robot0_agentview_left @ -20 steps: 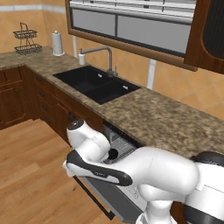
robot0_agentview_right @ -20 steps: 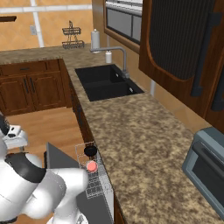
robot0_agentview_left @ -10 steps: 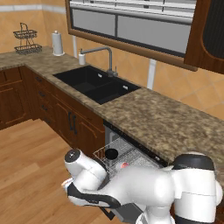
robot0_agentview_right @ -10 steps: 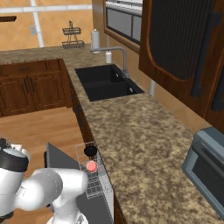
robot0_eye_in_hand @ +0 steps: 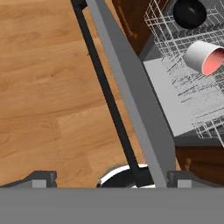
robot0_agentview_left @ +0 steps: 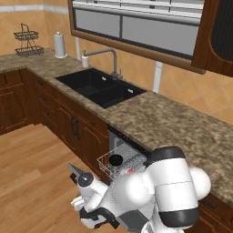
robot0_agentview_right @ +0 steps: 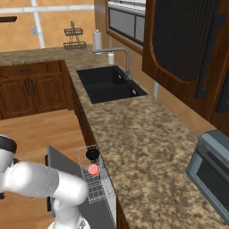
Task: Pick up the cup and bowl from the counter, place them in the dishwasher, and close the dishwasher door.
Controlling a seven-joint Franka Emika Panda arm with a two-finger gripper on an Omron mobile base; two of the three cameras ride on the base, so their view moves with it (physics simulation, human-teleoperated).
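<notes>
Cup (robot0_eye_in_hand: 204,58) and bowl (robot0_eye_in_hand: 189,12) are seen lying in the dishwasher (robot0_agentview_right: 96,188) rack, door (robot0_eye_in_hand: 127,92) dropped open. Since the earlier frame the arm has been lowered further — the gripper (robot0_eye_in_hand: 109,178), jaws spread wide and empty, is held at the door's handle edge.

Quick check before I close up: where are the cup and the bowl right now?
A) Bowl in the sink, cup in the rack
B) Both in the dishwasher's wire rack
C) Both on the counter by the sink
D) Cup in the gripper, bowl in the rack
B: the hand view shows the cup lying on its side and the bowl beside it in the white wire rack above the open dishwasher door.
</notes>
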